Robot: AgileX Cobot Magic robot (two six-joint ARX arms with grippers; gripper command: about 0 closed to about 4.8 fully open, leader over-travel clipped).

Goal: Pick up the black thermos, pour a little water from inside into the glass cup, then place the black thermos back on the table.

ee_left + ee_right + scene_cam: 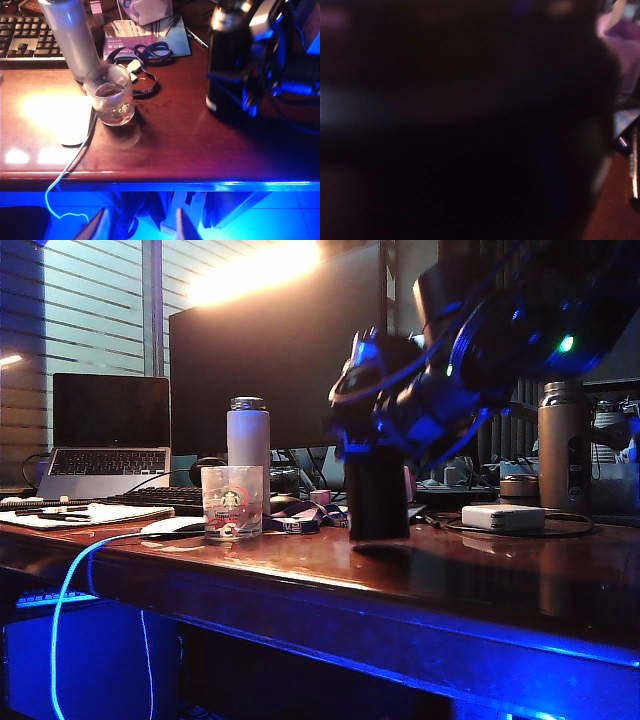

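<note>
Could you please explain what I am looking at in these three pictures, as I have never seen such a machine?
It is a robot with two arms, each ending in a two-finger hand. One camera faces the table; the other two sit on the wrists. On the table stand a glass cup and a white bottle. The right hand holds the black thermos just above the table, darkening its own picture. The left hand hangs open and empty.

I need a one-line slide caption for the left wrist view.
Right gripper holding the black thermos just above the table; glass cup nearby, left gripper open.
</note>
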